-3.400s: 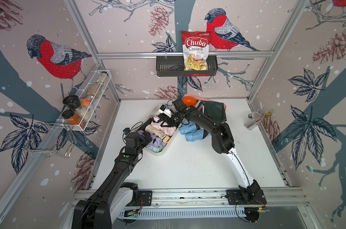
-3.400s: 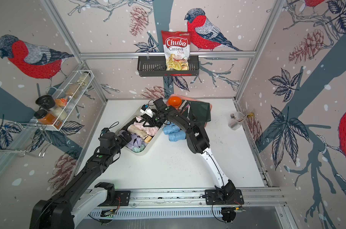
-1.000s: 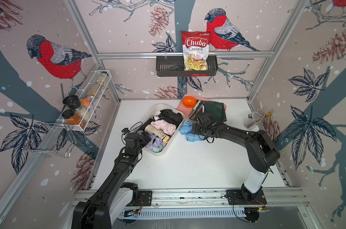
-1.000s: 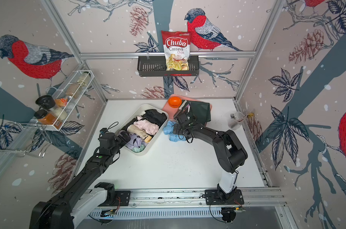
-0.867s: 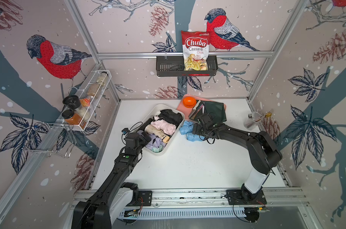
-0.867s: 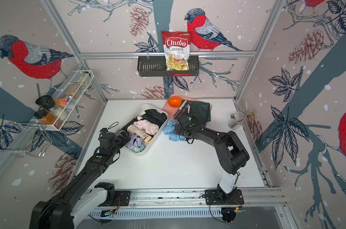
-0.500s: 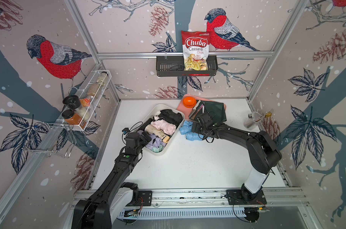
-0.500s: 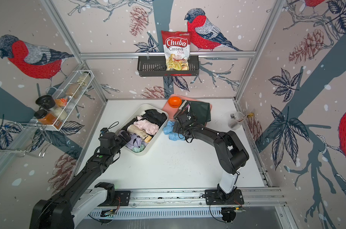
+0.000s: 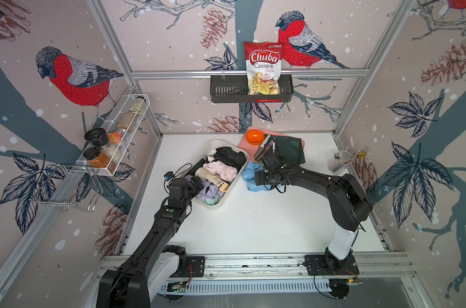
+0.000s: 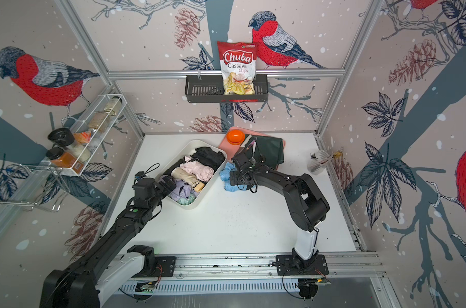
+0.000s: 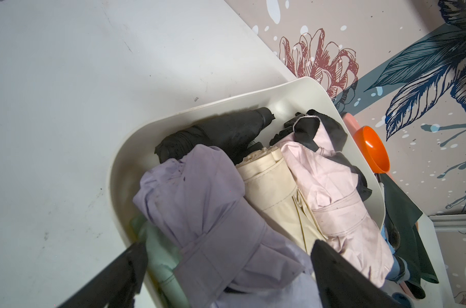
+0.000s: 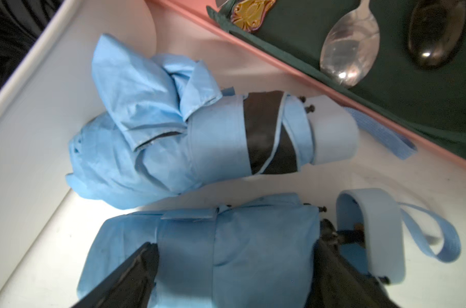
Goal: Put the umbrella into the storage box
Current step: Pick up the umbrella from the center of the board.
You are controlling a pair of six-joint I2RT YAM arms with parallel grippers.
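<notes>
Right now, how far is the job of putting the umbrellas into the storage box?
Done: several folded umbrellas already lie in the storage box. In hand: the right gripper, jaws open, straddles the nearer blue umbrella on the table, not yet gripping it. Left: that one and the second blue umbrella beside the pink tray must go in. The left gripper hovers open over the box.

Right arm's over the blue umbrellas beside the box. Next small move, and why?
Probably close the right gripper on the nearer blue umbrella: its open jaws straddle the strapped middle, and that umbrella lies outside the storage box.
</notes>
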